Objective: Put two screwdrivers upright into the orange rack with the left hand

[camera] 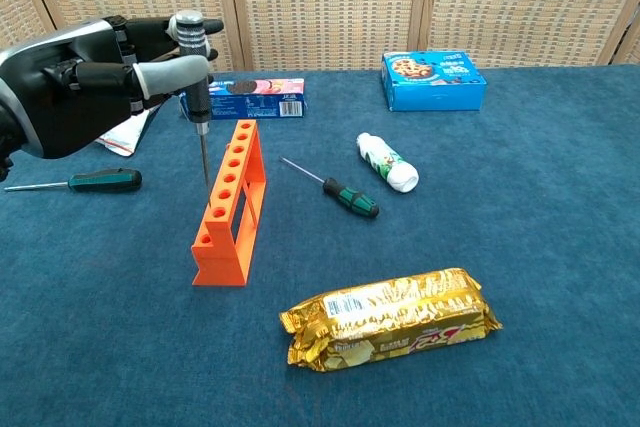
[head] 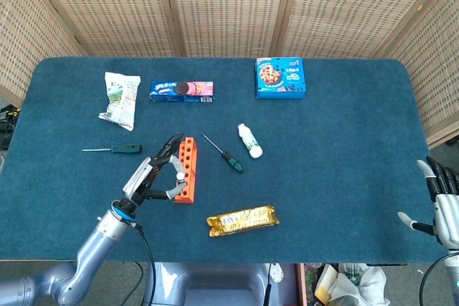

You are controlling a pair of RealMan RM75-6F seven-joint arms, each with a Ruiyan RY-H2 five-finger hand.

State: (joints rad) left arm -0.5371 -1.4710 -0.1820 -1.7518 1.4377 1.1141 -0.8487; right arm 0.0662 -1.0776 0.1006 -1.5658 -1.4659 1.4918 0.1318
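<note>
The orange rack [camera: 229, 209] [head: 186, 170] stands left of the table's centre, its row of holes facing up. My left hand [camera: 85, 82] [head: 152, 174] holds a grey-handled screwdriver [camera: 197, 87] upright, tip down at the rack's near holes; whether the tip is inside a hole I cannot tell. A green-handled screwdriver [camera: 100, 182] [head: 115, 150] lies flat left of the rack. Another green-handled screwdriver [camera: 335, 189] [head: 224, 154] lies right of it. My right hand [head: 442, 202] hangs at the table's right edge, fingers spread, holding nothing.
A gold snack bar [camera: 390, 319] lies in front of the rack. A white bottle [camera: 387, 164] lies to the right. A blue cookie box [camera: 433, 80], a flat cookie pack [camera: 250, 97] and a white bag [head: 120, 99] sit at the back.
</note>
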